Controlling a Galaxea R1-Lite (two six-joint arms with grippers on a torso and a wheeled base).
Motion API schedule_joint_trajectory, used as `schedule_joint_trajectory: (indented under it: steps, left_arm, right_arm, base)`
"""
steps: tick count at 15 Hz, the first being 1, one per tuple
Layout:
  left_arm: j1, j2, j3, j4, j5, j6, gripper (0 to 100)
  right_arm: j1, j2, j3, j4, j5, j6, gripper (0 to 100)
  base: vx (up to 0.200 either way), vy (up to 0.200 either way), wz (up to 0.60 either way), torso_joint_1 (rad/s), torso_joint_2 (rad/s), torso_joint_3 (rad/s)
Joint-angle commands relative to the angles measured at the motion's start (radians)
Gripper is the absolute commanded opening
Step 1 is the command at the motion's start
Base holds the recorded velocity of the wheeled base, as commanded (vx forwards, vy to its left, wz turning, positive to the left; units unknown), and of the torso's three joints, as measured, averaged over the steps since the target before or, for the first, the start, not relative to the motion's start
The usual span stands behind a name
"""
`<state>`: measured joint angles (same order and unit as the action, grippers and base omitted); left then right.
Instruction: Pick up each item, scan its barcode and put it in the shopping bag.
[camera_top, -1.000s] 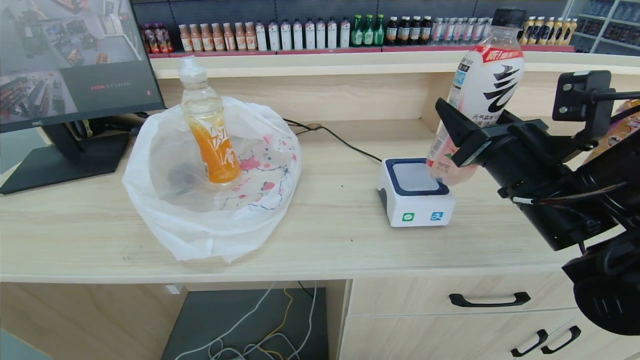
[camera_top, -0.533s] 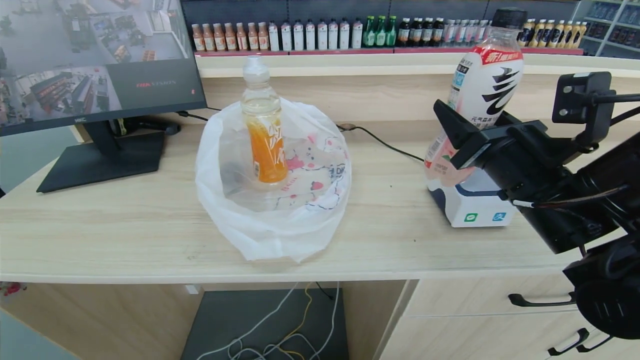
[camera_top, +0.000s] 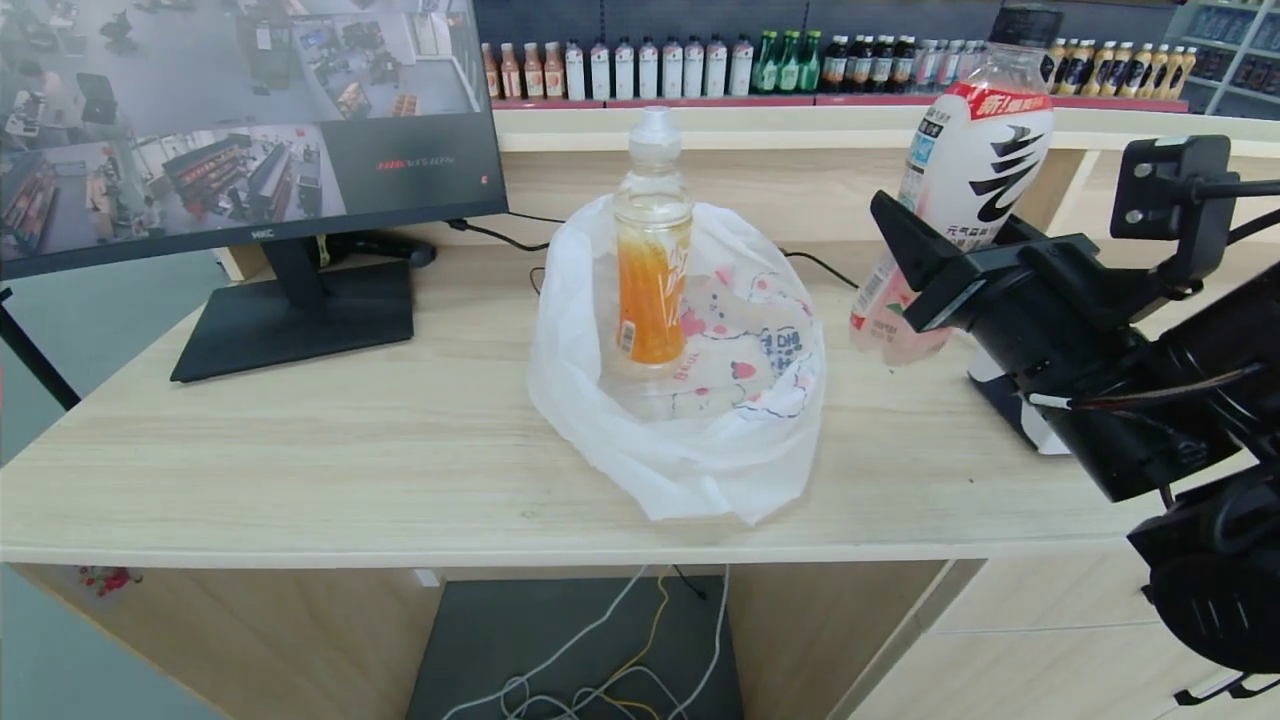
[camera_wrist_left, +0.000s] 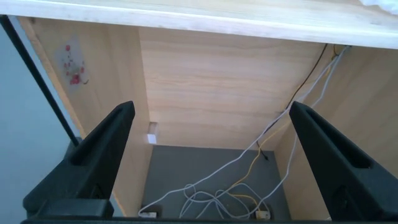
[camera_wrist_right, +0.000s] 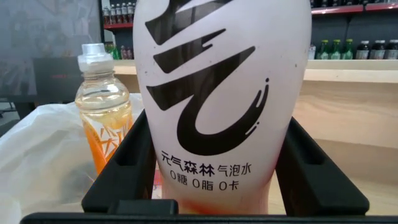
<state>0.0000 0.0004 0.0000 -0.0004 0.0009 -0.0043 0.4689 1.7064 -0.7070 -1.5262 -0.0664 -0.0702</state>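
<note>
— Right of the shopping bag (camera_top: 690, 450), what is being held?
— A white-and-pink bottle (camera_top: 975, 150) is being clamped upright between the right gripper's (camera_wrist_right: 217, 124) fingers, above the counter (camera_top: 350, 450), near the scanner (camera_top: 1000, 395).
— And the left gripper (camera_wrist_left: 212, 109)?
— It is being held spread wide, empty, below the counter. An orange bottle (camera_top: 650, 290) is being kept upright inside the bag.

Bright, even light falls from above. The bag (camera_top: 700, 440) casts only a soft, faint shadow on the counter (camera_top: 300, 450). The bottle (camera_wrist_right: 224, 93) between the right gripper's (camera_wrist_right: 214, 134) jaws is evenly lit. Beyond the left gripper's (camera_wrist_left: 211, 111) jaws, the space under the counter is dimmer. Upright lines lean near the head view's edges, as at the monitor (camera_top: 250, 120).
</note>
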Motion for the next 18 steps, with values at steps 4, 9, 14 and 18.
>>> schedule_joint_trajectory:
  steps: [4, 9, 14, 18]
  left_arm:
    - [0.0, 0.0, 0.0, 0.0, 0.001, 0.0, 100]
    - [-0.002, 0.0, 0.0, -0.001, -0.001, 0.001, 100]
    - [-0.002, 0.0, 0.0, 0.0, -0.001, 0.03, 100]
    - [-0.002, 0.0, 0.0, 0.0, -0.001, 0.033, 100]
  right_arm:
    - [0.005, 0.036, -0.054, 0.0, 0.007, 0.0, 0]
    - [0.057, 0.099, -0.086, 0.0, 0.02, 0.001, 0]
    - [0.083, 0.194, -0.216, 0.004, 0.039, 0.0, 0]
    - [0.077, 0.262, -0.285, 0.006, 0.043, 0.006, 0]
  base:
    - [0.0, 0.0, 0.0, 0.0, 0.0, 0.0]
    - [0.0, 0.0, 0.0, 0.0, 0.0, 0.0]
    - [0.0, 0.0, 0.0, 0.0, 0.0, 0.0]
    - [0.0, 0.0, 0.0, 0.0, 0.0, 0.0]
